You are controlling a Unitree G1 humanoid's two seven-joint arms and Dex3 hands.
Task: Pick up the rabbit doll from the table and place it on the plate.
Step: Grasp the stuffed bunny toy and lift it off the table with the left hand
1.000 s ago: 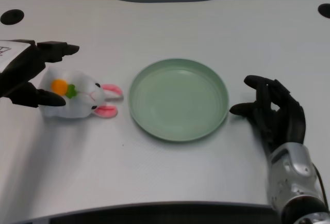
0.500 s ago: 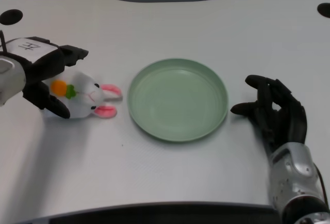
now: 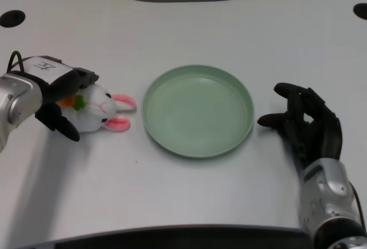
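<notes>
The white rabbit doll (image 3: pixel 101 109) lies on the table left of the plate, its pink ears pointing right toward it. An orange and green patch shows on its body. My left hand (image 3: pixel 59 96) is open over the doll's left half, with fingers across the top and the thumb low at the front left. It is not yet gripping the doll, which still rests on the table. The round pale green plate (image 3: pixel 198 111) sits at the table's middle with nothing on it, a short gap from the ears.
My right hand (image 3: pixel 307 127) rests on the table just right of the plate, fingers curled. Dark round holes sit in the table's far left (image 3: pixel 12 18) and far right (image 3: pixel 361 11) corners. The table's front edge (image 3: pixel 172 230) runs along the bottom.
My left hand has come in from the left and moved down over the doll, fingers opening slightly wider. The doll and plate stay where they were.
</notes>
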